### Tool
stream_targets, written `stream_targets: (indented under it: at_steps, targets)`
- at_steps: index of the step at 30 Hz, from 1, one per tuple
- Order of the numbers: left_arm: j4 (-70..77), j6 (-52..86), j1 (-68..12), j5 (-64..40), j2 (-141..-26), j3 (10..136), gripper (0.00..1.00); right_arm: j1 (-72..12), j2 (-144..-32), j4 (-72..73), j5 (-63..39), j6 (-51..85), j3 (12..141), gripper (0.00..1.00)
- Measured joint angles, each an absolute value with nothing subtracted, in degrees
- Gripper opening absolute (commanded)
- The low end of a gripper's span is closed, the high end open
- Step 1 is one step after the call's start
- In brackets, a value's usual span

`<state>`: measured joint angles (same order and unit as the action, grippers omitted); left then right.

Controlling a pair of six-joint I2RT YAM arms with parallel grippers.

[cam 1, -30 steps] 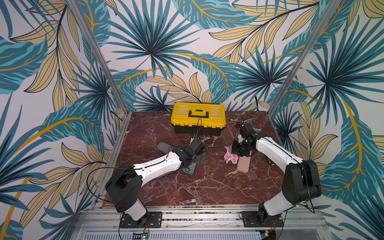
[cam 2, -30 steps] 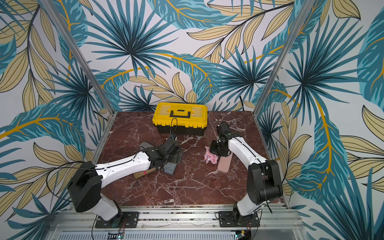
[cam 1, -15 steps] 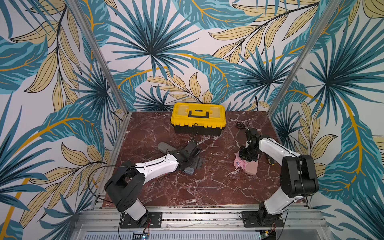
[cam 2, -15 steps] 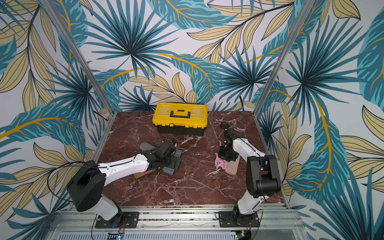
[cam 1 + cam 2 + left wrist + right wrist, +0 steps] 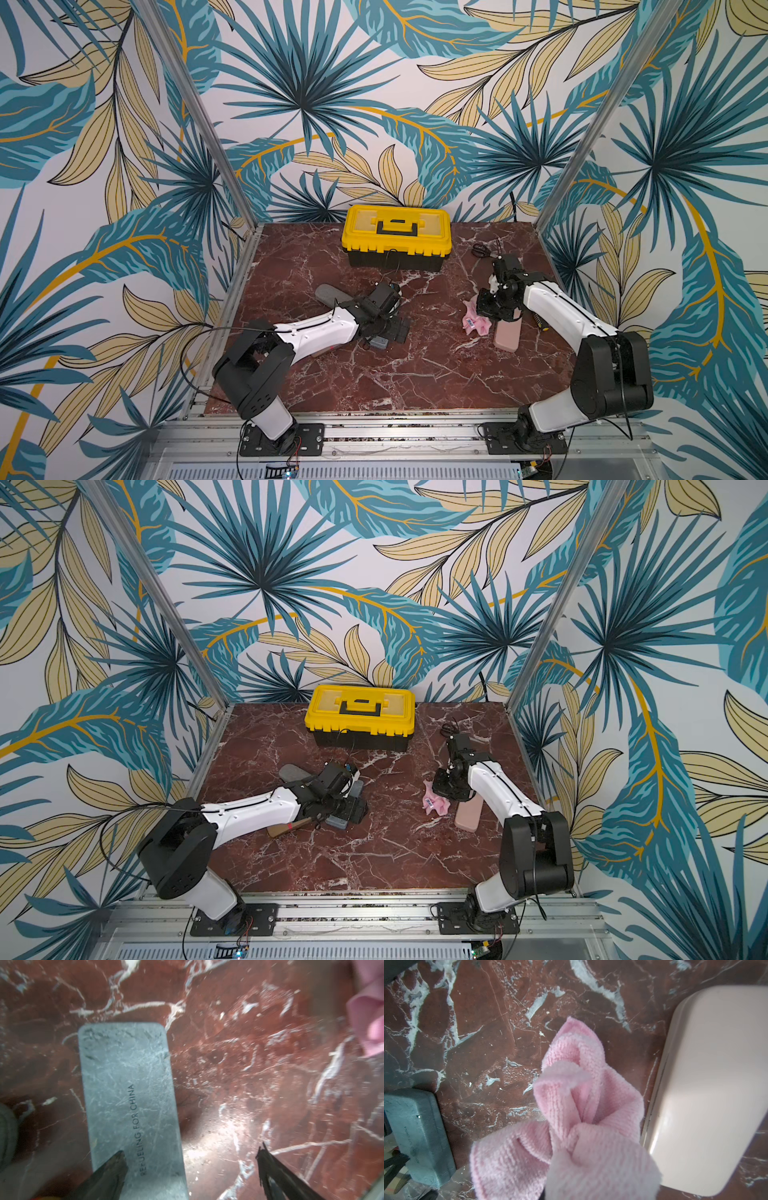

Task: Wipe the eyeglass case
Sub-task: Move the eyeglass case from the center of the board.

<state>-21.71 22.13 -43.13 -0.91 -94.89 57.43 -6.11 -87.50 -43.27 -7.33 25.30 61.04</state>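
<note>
Walls: leaf-print wallpaper (image 5: 291, 83) closed the cell on three sides.
Tabletop: red marble (image 5: 395, 374) carried everything we saw.
Arms: the left arm (image 5: 316, 332) reached toward the middle, and the right arm (image 5: 557, 307) bent over the right side.
Yellow toolbox (image 5: 397, 235): it sat shut at the back, well apart from both grippers.
Beige eyeglass case (image 5: 708, 1084): it lay flat and shut on the marble at the right. We took it for the case to be wiped because the cloth hung next to it. Its lid looked smooth, but we could not tell whether it had been wiped.
Grey case (image 5: 133, 1095): it lay flat near the middle, its lettered lid scuffed with pale marks. No cloth was near it.
Pink cloth (image 5: 581, 1115): it was bunched and hung just beside the beige case's long edge, not on top of it. We could not tell whether it touched the case.
Right gripper (image 5: 487, 311): it was clamped on the bunched cloth, low beside the beige case.
Left gripper (image 5: 191, 1150): its jaws were spread wide and held nothing. One finger was over the grey case's near end, the other over bare marble.
Done, as we judged: the cloth was in hand and had been brought alongside the case.
Left, as we judged: laying the cloth on the lid and rubbing along its length. Steadying the case might also be needed, since nothing held it.
</note>
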Motion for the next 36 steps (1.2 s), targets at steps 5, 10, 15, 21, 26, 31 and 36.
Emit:
stream_targets:
  at_steps: [5, 10, 15, 21, 26, 31, 36]
  targets:
    - [-27.33, 20.99, -43.83, 6.33, -95.72, 60.93, 1.00, -7.22, -87.50, -42.89, -8.29, 26.37, 59.92, 0.00]
    - [-29.56, 20.97, -43.77, 11.03, -92.49, 60.90, 1.00, -8.19, -88.44, -41.82, -9.15, 27.22, 59.70, 0.00]
    - [-29.39, 20.78, -43.66, 12.21, -95.48, 60.93, 1.00, -9.45, -90.50, -41.87, -9.52, 27.68, 60.80, 0.00]
    - [-26.37, 19.94, -42.78, 10.70, -99.81, 60.90, 1.00, -9.80, -90.65, -41.89, -9.52, 27.68, 61.82, 0.00]
    - [-21.58, 19.57, -41.36, 7.44, -100.73, 60.10, 0.88, -9.80, -90.65, -41.85, -9.52, 27.88, 61.80, 0.00]
    - [-15.66, 17.63, -40.64, 2.55, -101.54, 58.11, 0.69, -9.80, -90.65, -41.87, -9.50, 27.88, 61.80, 0.00]
    - [-12.43, 13.93, -40.86, -1.54, -101.93, 57.76, 0.62, -9.80, -90.65, -41.93, -9.47, 27.86, 61.80, 0.00]
